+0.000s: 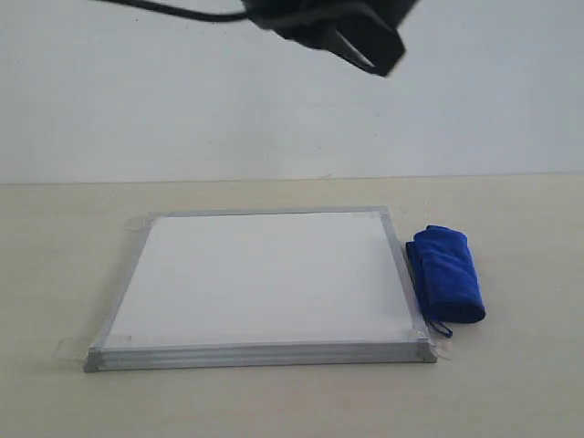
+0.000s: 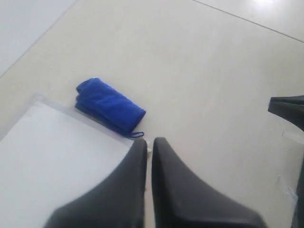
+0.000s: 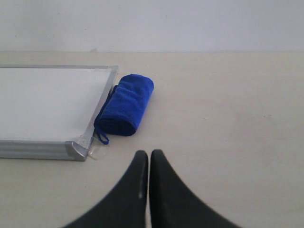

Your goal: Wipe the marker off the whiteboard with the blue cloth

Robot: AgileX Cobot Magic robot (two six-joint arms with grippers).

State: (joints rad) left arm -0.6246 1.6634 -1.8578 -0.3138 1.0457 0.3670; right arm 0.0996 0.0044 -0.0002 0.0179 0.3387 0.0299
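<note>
The whiteboard (image 1: 265,274) lies flat on the beige table, its white face bare; no red marker lines show in any view. The blue cloth (image 1: 445,274) lies rolled on the table against the board's right frame, its thin loop (image 3: 102,137) at the near end. My left gripper (image 2: 150,140) is shut and empty, high above the board's near right corner, with the cloth (image 2: 110,105) beyond its tips. My right gripper (image 3: 149,153) is shut and empty too, low over the table, a short way in front of the cloth (image 3: 126,104).
A black arm part (image 1: 365,36) with a cable hangs at the top of the exterior view. Clear tape tabs (image 3: 95,152) hold the board's corners. A dark gripper part (image 2: 287,108) shows at the edge of the left wrist view. A white wall stands behind the table.
</note>
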